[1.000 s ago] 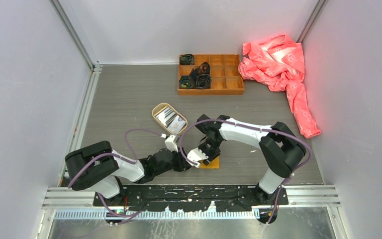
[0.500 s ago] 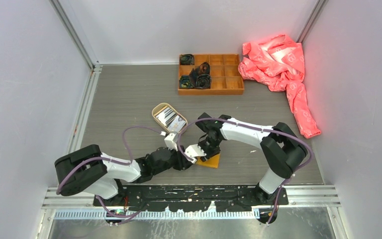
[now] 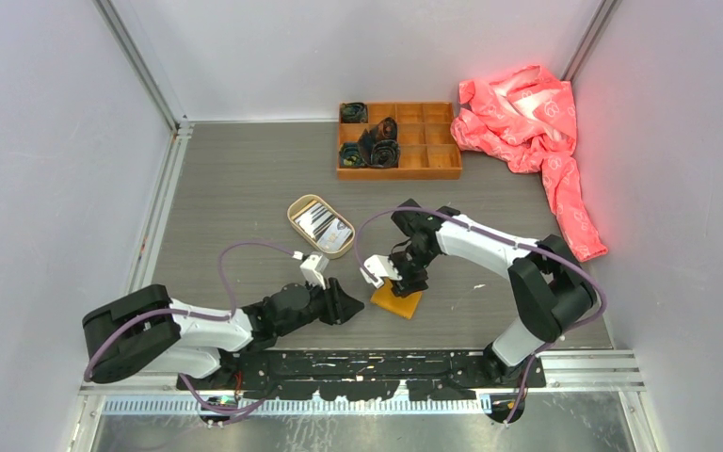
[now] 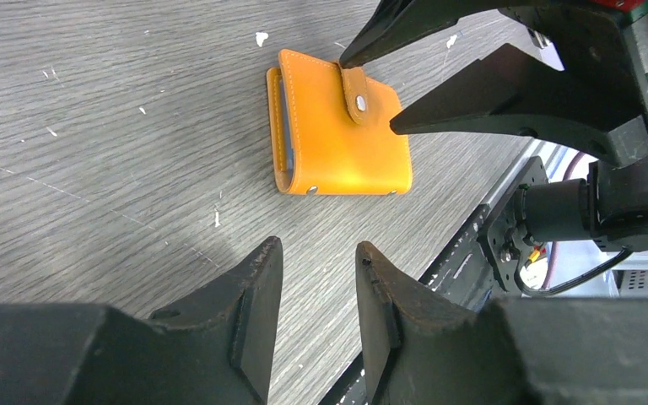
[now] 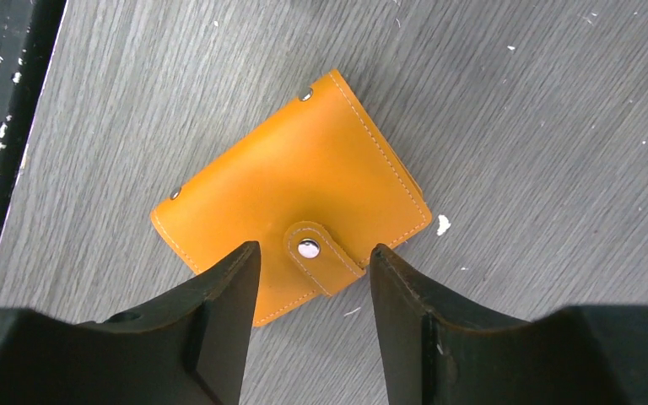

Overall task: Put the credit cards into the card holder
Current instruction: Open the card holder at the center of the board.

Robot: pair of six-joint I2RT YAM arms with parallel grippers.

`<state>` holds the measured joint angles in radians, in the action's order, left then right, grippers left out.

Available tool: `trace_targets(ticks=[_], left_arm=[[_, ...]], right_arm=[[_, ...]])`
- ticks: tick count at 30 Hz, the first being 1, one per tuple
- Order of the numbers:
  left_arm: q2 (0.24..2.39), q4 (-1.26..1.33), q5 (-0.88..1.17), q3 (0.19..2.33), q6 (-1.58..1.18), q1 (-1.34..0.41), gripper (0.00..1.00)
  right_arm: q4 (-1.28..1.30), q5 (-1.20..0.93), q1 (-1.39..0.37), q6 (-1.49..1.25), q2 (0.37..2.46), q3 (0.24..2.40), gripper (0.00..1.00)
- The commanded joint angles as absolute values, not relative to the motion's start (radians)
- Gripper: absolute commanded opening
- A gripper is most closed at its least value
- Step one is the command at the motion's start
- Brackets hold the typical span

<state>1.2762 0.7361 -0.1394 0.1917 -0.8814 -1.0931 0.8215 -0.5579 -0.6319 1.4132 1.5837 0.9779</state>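
The right gripper (image 5: 314, 253) hangs with its black fingers (image 5: 219, 329) spread and empty. They straddle the snap strap (image 5: 321, 257) of the closed, flat mustard-orange leather card holder (image 5: 278, 186) just below. The left gripper (image 4: 316, 249), narrowly parted and empty, sits just short of the holder. Farther out, white-and-grey credit cards (image 3: 322, 226) lie in an oval tan tray (image 3: 294, 209).
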Motion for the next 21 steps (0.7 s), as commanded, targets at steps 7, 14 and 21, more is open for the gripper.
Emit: trace_targets(ticks=[7, 14, 21], left_arm=[[1.344, 0.885, -0.136, 0.201, -0.924, -1.096, 0.36], [1.471, 0.962, -0.092, 0.236, -0.994, -1.096, 0.29], [1.62, 1.136, -0.088, 0.232, -1.035, -1.097, 0.22]], right_arm=[[0.796, -0.477, -0.659, 1.497, 1.627, 0.947, 0.52], [0.817, -0.425, -0.669, 1.514, 1.653, 0.952, 0.26], [0.803, -0.496, -0.656, 1.414, 1.606, 0.965, 0.01]])
